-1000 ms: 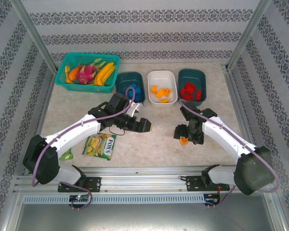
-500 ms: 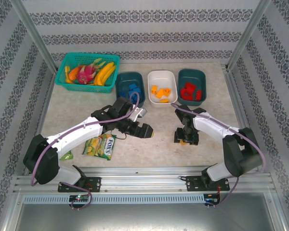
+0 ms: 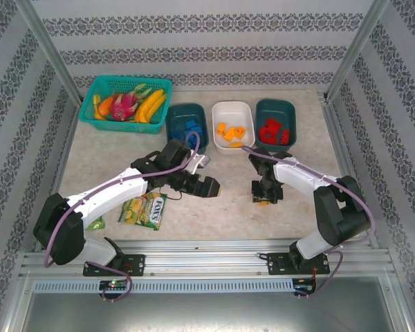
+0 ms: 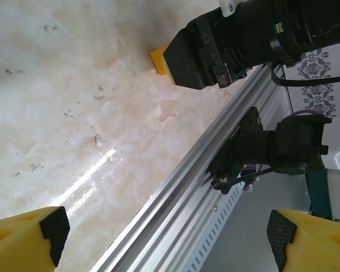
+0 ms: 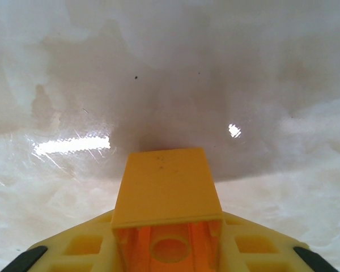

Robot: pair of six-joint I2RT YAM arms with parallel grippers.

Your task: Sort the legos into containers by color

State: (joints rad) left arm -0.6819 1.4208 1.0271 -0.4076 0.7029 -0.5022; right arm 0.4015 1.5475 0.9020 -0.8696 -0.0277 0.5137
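Presently, right gripper [image 3: 265, 196] clamps an orange-yellow brick [image 5: 165, 192]; left gripper [image 3: 211, 187] gapes wide, empty. Pick-up step; next, carry the brick back to the white tub [image 3: 233, 104].

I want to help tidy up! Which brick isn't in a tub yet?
Find the white rounded plastic tub in the middle of the back row, then come toward the front to the right arm's fingers. Between them is a small orange-yellow plastic brick, the one brick on the pale table instead of inside a tub.
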